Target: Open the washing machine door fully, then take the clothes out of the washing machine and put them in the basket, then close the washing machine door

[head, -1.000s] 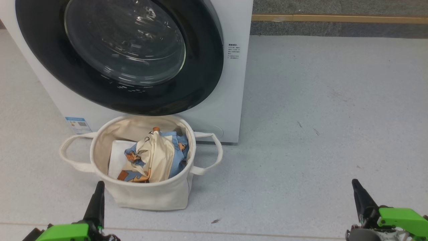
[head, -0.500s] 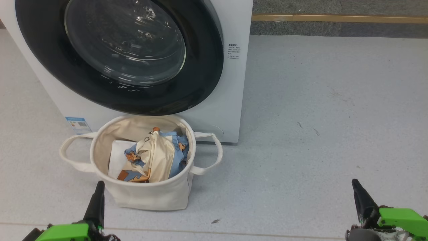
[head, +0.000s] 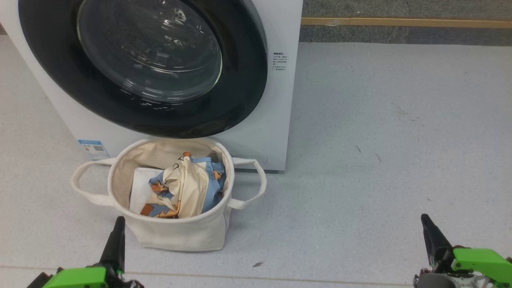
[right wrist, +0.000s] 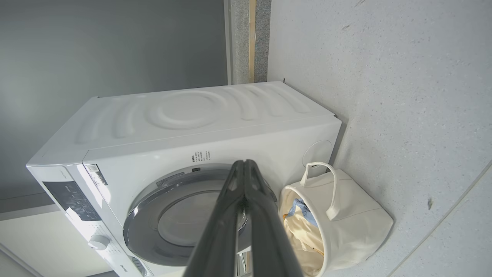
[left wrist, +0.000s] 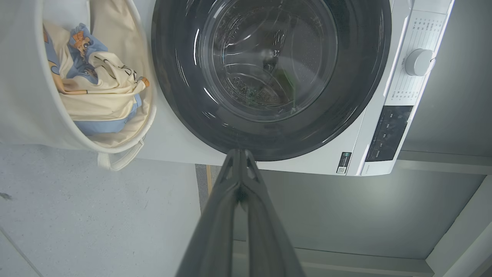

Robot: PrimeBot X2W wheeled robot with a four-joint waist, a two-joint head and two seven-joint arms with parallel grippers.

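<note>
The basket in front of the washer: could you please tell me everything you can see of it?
The round cream canvas basket stands upright on the pale grey speckled floor, right in front of the white front-loading washing machine. Two looped fabric handles stick out at its sides. Its soft wall is slightly creased. Inside lie crumpled light-blue and cream printed clothes and a flat white sheet.

The head view looks forward and down from close before the white boxy front-loading washing machine [head: 280, 120], with the round cream canvas basket [head: 180, 236] just in front of it. The left wrist view, rolled sideways, squarely faces the machine's glossy black-rimmed round glass door [left wrist: 269, 69] from near. The right wrist view, also rolled, stands farther back, taking in the machine's front and ridged side panel. All three share machine, door and basket.
</note>
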